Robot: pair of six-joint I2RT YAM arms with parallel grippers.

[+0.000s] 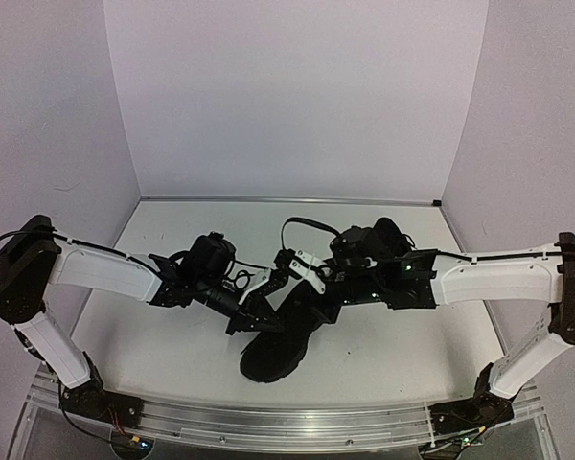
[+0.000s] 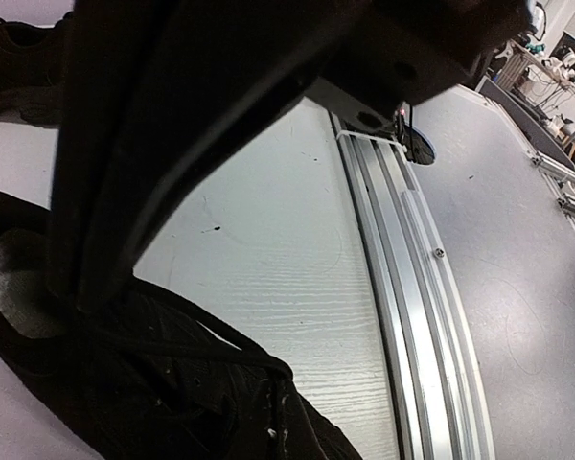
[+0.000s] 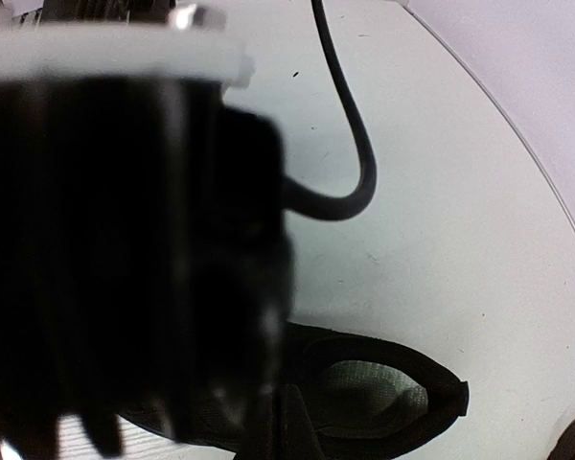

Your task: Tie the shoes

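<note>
Got my left gripper (image 1: 259, 313) and right gripper (image 1: 304, 280) crowding the matte black low lace-up shoe (image 1: 273, 350), centre-near, to reach its laces. Can't tell if either's clamped.

One shoe (image 1: 273, 355) lies on the table (image 1: 172, 345) about midway across, towards the near edge, its toe pointing near-left. The other shoe (image 1: 391, 235) sits farther back and to the right, partly hidden behind the right arm (image 1: 498, 278). That arm reaches in from the right, the left arm (image 1: 101, 273) from the left. The left gripper (image 1: 254, 316) is at the left of the near shoe's far end, the right gripper (image 1: 305, 271) at the right of it. A rail (image 1: 268, 422) runs along the table's near edge.
</note>
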